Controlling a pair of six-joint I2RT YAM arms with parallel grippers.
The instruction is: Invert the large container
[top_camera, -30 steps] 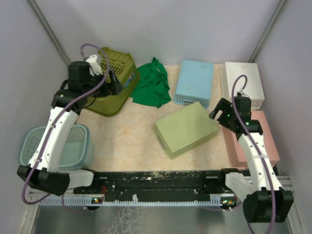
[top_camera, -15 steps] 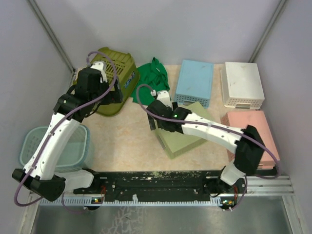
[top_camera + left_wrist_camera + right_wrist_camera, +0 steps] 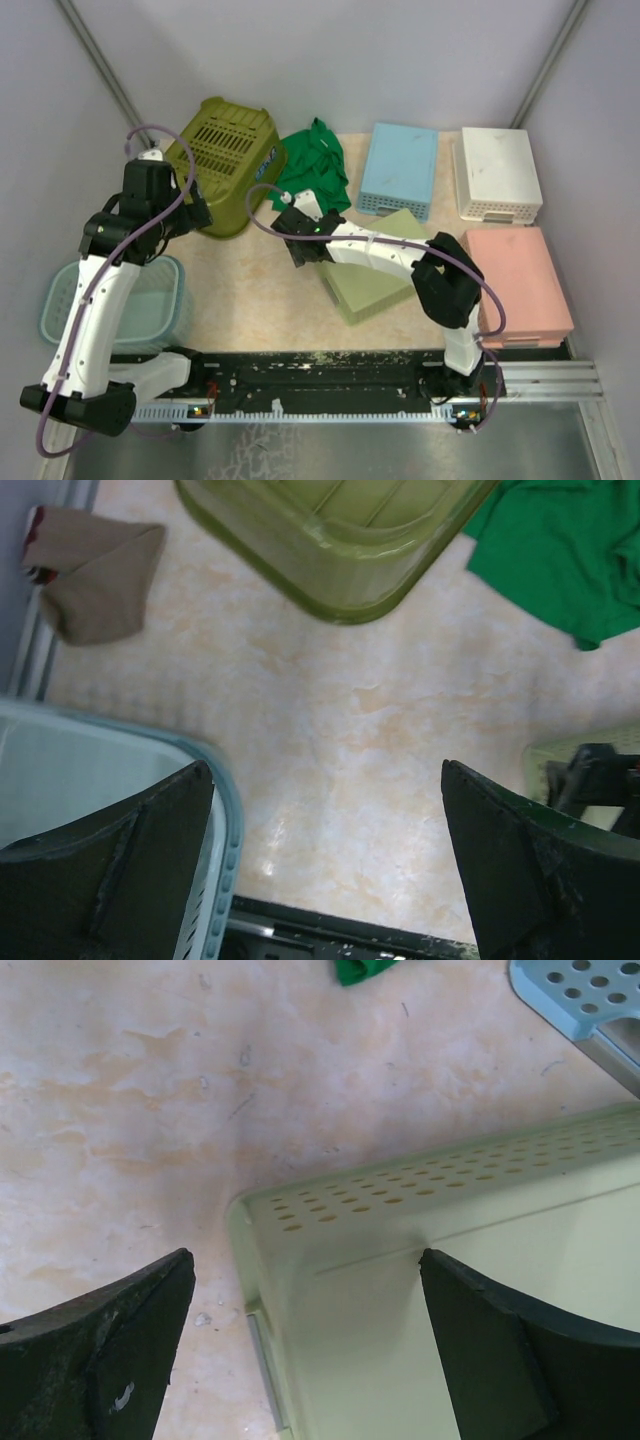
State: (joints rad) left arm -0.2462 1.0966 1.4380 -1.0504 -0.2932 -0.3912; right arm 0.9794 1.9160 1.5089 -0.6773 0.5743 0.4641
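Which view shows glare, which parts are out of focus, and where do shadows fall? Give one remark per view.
Top external: sharp, evenly lit, a soft shadow beside the olive basket. Left wrist: its own fingers are dark and blurred; a small glare spot on the tabletop. Right wrist: fingers blurred too; a faint shadow dims the pale green container near its corner.

The right arm (image 3: 385,255) hides part of the pale box (image 3: 365,295); the olive basket (image 3: 340,550) runs past the left wrist view's top.
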